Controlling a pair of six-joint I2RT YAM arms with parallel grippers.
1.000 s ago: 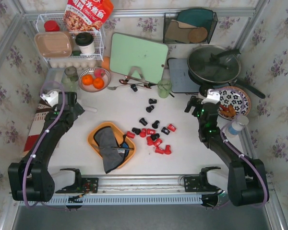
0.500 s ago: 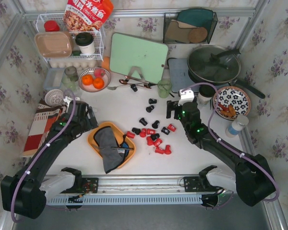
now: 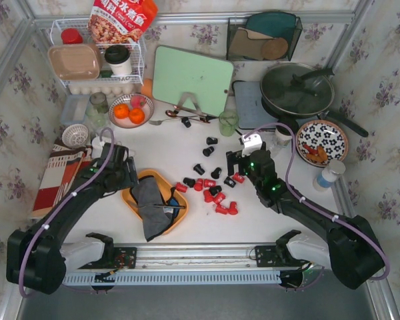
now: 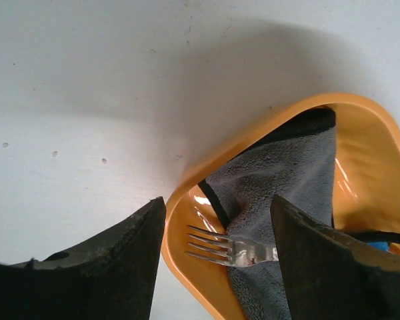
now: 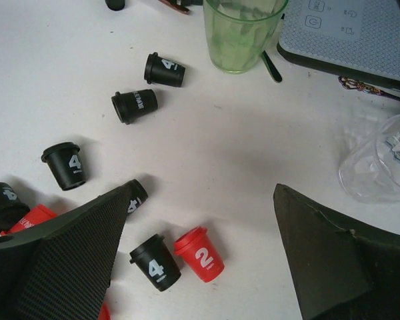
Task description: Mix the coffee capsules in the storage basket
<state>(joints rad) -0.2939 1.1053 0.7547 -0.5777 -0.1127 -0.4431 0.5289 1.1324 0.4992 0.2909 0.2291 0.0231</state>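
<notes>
- L claw (image 4: 217,201) now sits at the far-left corner of the storage basket (image 3: 128,198), vs out by the left edge a sec ago. Jaws are narrower but apart, straddling the rim. Can't tell if a pad touches it yet.
- R claw (image 5: 201,190) is in from beside the patterned plate (image 3: 325,140). It now hangs wide open, empty, just above the coffee capsules (image 3: 213,193).
- Capsules, red + black, all lie on the tabletop (image 3: 167,143) right of the basket, none inside. Basket holds a grey cloth (image 3: 150,207) & fork (image 4: 230,252).
- For you: mixing not begun. Prob. L steadies the basket, R makes the first pick.
- Tabletop is white, matte and crowded at the back: green board (image 3: 192,79), lidded pan (image 3: 297,90), wire rack (image 3: 97,57), oranges (image 3: 129,113).
- Floral wallpaper (image 3: 387,100) on all sides.
</notes>
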